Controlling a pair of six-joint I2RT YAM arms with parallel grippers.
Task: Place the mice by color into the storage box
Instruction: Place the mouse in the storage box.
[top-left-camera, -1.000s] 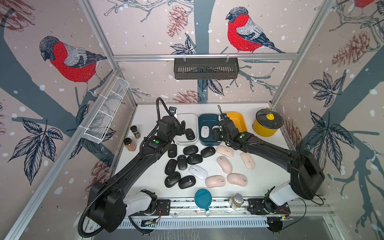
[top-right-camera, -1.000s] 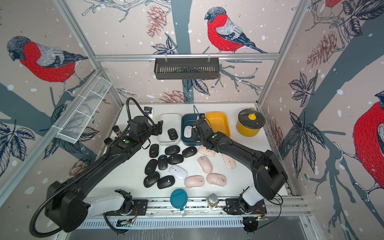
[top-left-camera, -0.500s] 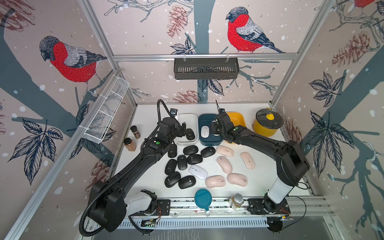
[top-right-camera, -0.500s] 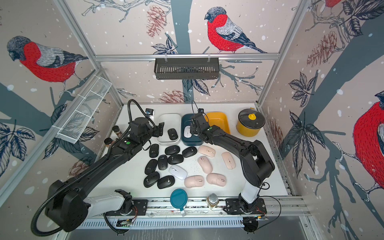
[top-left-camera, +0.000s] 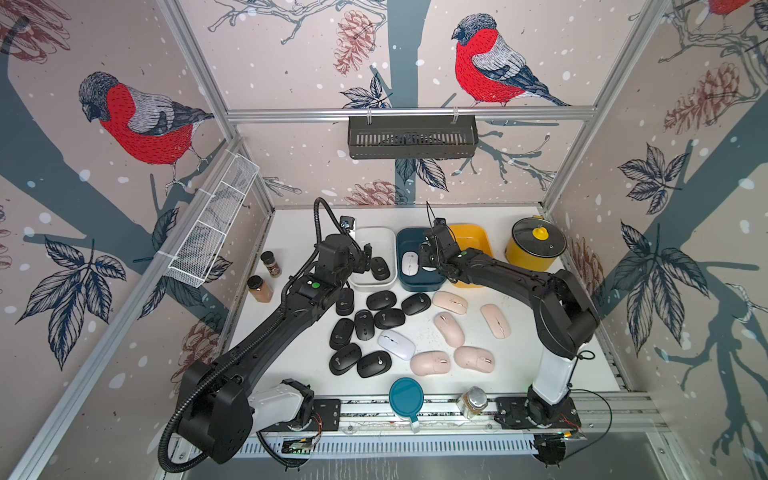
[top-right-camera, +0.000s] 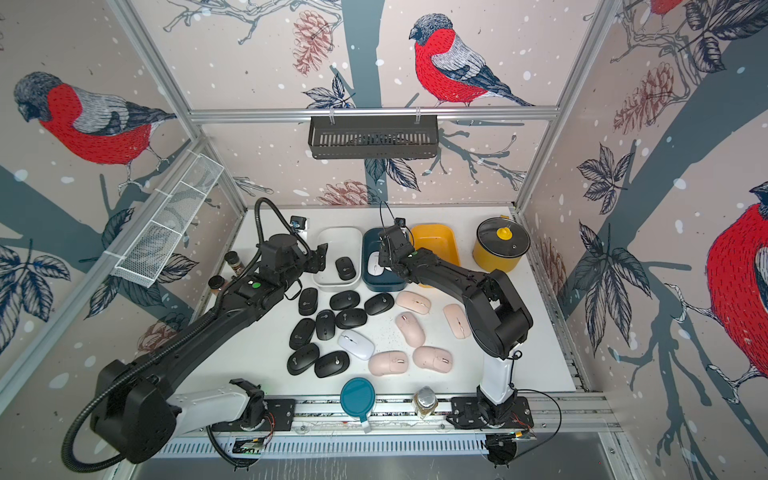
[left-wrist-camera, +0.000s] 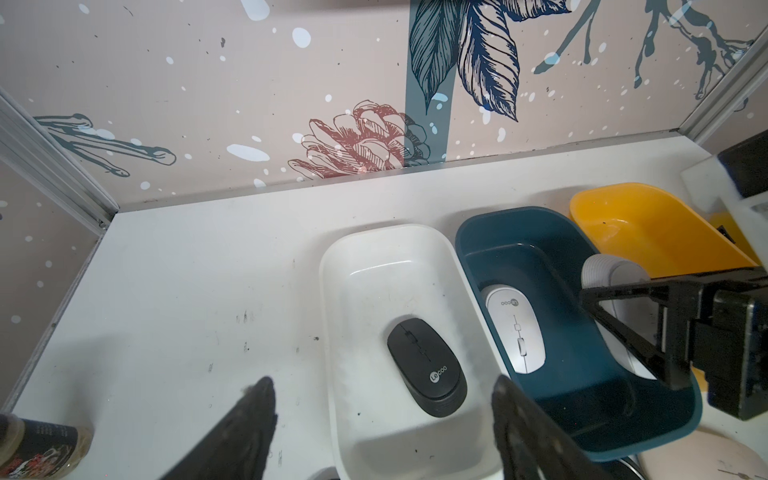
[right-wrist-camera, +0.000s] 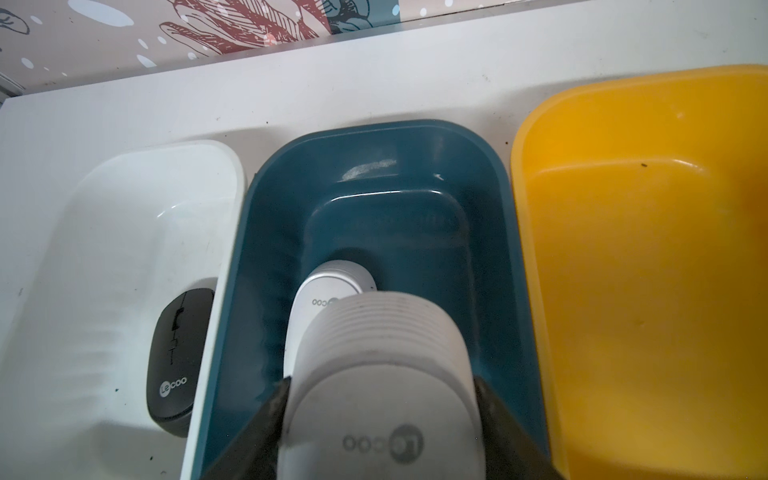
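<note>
Your left pincer (left-wrist-camera: 380, 388) hangs wide open and empty at the white bin (top-left-camera: 374, 237), which holds one black mouse (top-left-camera: 379, 268). The adjoining blue bin (top-left-camera: 419, 284) holds one white mouse (top-left-camera: 410, 264). Your right pincer (right-wrist-camera: 380, 386) clamps a second white mouse (right-wrist-camera: 374, 332) above the free floor beside it. The yellow bin (top-left-camera: 473, 239) is empty. On the counter (top-left-camera: 299, 232), eight black mice (top-left-camera: 386, 318), a loose white mouse (top-left-camera: 397, 344) and five pink mice (top-left-camera: 449, 329) remain, so the job looks barely begun.

Rear-left tabletop (top-left-camera: 297, 232) bare; free lane behind the bins. Yellow bin (top-left-camera: 473, 243) unoccupied. Blue bin (top-left-camera: 419, 284) tight: white mouse (top-left-camera: 409, 263) on its floor, right tool (top-left-camera: 429, 258) clamping second white mouse (right-wrist-camera: 382, 365) just above. Centre blocked by black mice (top-left-camera: 381, 300) and pink mice (top-left-camera: 449, 302).
</note>
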